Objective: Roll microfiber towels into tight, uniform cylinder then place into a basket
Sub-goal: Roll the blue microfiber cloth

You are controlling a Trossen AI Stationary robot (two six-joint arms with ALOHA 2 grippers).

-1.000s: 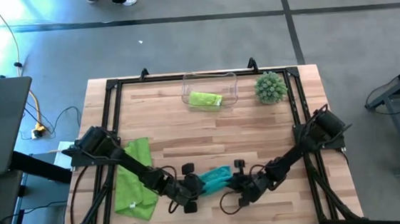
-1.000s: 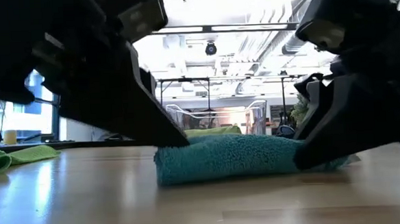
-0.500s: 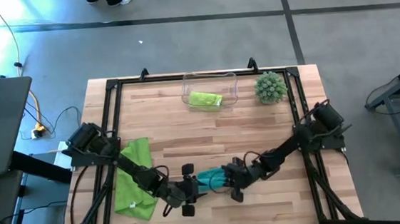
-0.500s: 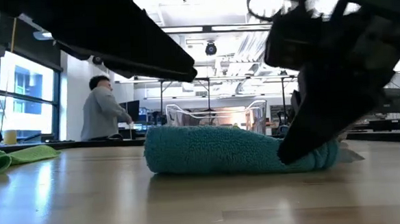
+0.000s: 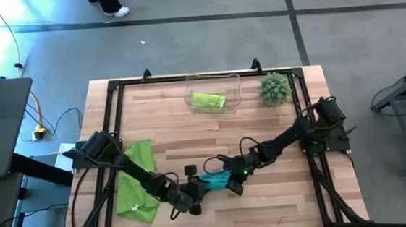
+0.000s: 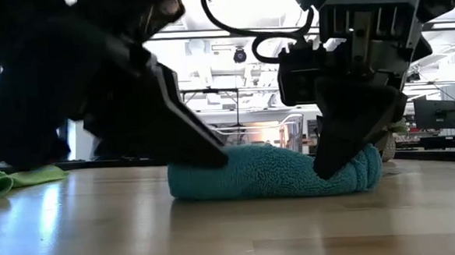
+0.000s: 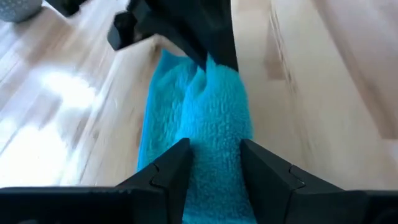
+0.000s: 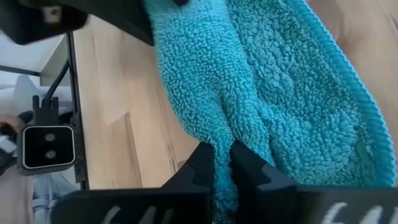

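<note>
Teal towel (image 5: 214, 181) lies half-rolled near the front middle of the tabletop (image 5: 262, 130), with both tools on it. Left tool (image 7: 214, 163) straddles one end, fingers part-spread around the cloth; right tool (image 8: 222, 163) is pinched tight on a fold at the other end. One green towel (image 5: 208, 101) sits rolled in the basket (image 5: 190, 90) at the far edge; another (image 5: 137, 182) lies flat under the left arm.
</note>
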